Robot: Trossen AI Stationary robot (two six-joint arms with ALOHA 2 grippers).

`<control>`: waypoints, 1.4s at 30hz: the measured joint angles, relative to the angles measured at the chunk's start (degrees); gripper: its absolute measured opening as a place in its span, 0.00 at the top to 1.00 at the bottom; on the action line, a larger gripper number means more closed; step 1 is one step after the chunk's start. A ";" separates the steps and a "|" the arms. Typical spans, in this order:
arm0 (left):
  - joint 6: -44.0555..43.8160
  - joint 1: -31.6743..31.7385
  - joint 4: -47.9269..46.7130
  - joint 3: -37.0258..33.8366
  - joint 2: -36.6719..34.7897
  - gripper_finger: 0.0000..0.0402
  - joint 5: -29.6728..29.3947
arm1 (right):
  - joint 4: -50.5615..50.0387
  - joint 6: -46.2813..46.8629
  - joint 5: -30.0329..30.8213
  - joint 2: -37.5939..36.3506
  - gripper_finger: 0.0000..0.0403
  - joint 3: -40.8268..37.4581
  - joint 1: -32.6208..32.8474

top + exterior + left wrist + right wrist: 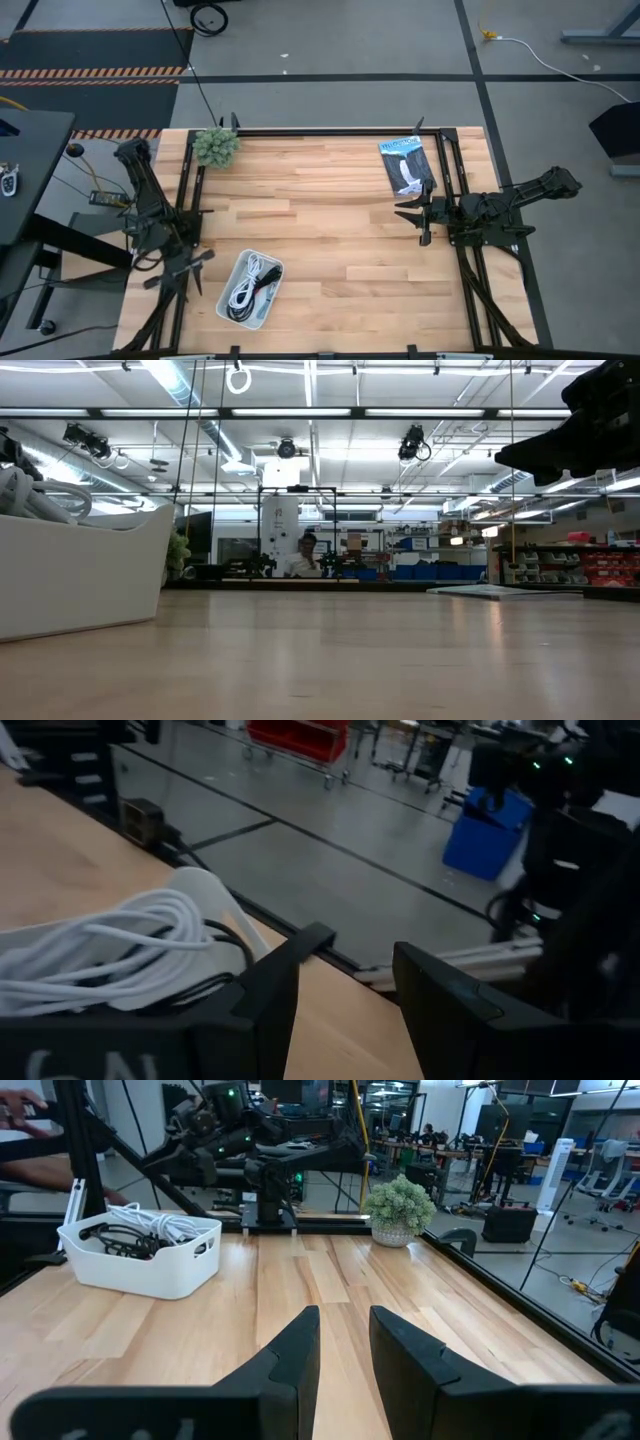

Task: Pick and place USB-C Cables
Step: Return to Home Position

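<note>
The cables lie coiled together inside the white tray [228,303]: a white cable [243,284] and black cable [264,293] show, and I cannot make out a silvery-grey one. In the left wrist view the white cable [110,945] is heaped above the tray's rim [205,885]. In the right wrist view the tray [140,1265] stands far off with the cables [140,1230] in it. My left gripper [198,263] [357,945] is open beside the tray's left end. My right gripper [417,220] [345,1315] is open above bare table at the right, pointing toward the tray.
A black-and-blue retail packet [405,165] lies flat near the far right corner, just beyond my right gripper. A small green plant [215,147] [400,1205] stands at the far left corner. Bare wood [330,230] lies between the two arms. People show in the room behind.
</note>
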 joint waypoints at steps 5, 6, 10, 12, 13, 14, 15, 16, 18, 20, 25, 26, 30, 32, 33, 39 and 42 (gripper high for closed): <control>0.04 3.43 0.04 0.00 -1.47 0.57 0.00 | 0.00 0.00 0.00 0.00 0.76 0.00 0.00; 0.04 4.13 0.02 0.00 -1.94 0.57 0.00 | -0.01 0.00 0.00 0.00 0.76 0.00 0.00; 0.03 6.16 0.02 0.00 -4.62 0.57 -0.02 | 0.01 -0.01 0.00 0.00 0.76 0.01 0.00; 0.01 6.84 0.02 0.00 -6.23 0.57 0.00 | 0.01 0.00 0.00 0.00 0.76 0.00 0.00; 0.02 7.10 0.02 0.00 -7.07 0.57 -0.02 | 0.01 0.00 0.00 0.00 0.76 0.00 0.00; 0.04 7.33 0.04 0.00 -7.92 0.57 0.00 | 0.01 0.00 0.00 0.00 0.76 0.02 0.00; 0.00 7.53 0.07 0.00 -8.60 0.57 -0.02 | 0.01 -0.01 0.00 0.00 0.76 0.00 0.00; 0.00 7.75 0.06 0.00 -9.18 0.57 -0.02 | 0.01 0.00 0.00 0.00 0.76 0.00 0.00; 0.03 8.10 0.07 0.00 -10.00 0.57 -0.01 | 0.01 0.00 0.00 0.00 0.76 0.00 0.00; 0.01 8.54 0.26 0.02 -9.98 0.57 0.00 | 0.01 0.00 0.00 0.00 0.76 0.01 0.00; 0.02 10.70 0.11 0.02 -9.94 0.57 0.00 | 0.01 0.00 0.00 0.00 0.76 0.01 0.00; 0.04 11.22 0.11 0.02 -9.94 0.57 0.00 | 0.01 0.00 0.00 0.00 0.76 0.01 0.00; 0.03 13.10 0.11 0.02 -9.94 0.57 -0.01 | 0.01 0.00 0.00 0.00 0.76 0.00 0.00; 0.00 13.88 0.11 0.02 -9.94 0.57 -0.02 | 0.01 -0.02 0.00 0.00 0.76 0.00 0.00; 0.02 14.21 0.12 0.00 -9.94 0.57 0.00 | 0.01 -0.01 0.00 0.00 0.76 0.00 0.00; 0.01 15.75 3.63 -1.72 -10.01 0.57 -0.01 | 0.01 0.00 0.00 0.00 0.76 0.02 0.00; 0.13 16.13 10.35 -5.61 -9.94 0.57 -0.11 | 0.04 -0.02 0.00 0.01 0.76 0.01 0.00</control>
